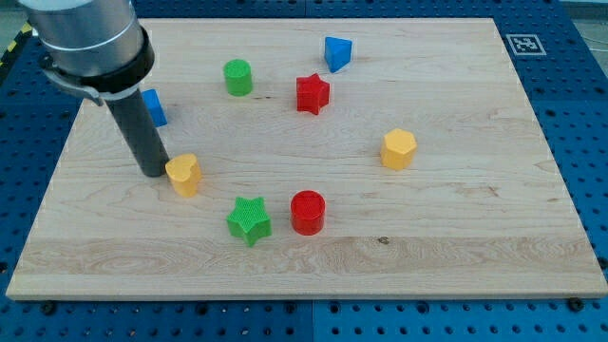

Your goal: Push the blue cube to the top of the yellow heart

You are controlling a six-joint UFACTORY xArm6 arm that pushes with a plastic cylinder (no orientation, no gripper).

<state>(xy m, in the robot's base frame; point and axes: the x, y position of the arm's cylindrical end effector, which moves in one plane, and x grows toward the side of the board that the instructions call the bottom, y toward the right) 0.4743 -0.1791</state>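
Observation:
The blue cube (154,107) sits near the view's left edge of the wooden board, partly hidden behind my rod. The yellow heart (183,174) lies below and to the right of it. My tip (152,172) rests on the board just left of the yellow heart, almost touching it, and below the blue cube.
A green cylinder (237,77), a red star (312,93) and a blue triangular block (336,52) lie toward the view's top. A yellow hexagonal block (399,149) is at the right. A green star (250,220) and a red cylinder (308,211) lie toward the bottom.

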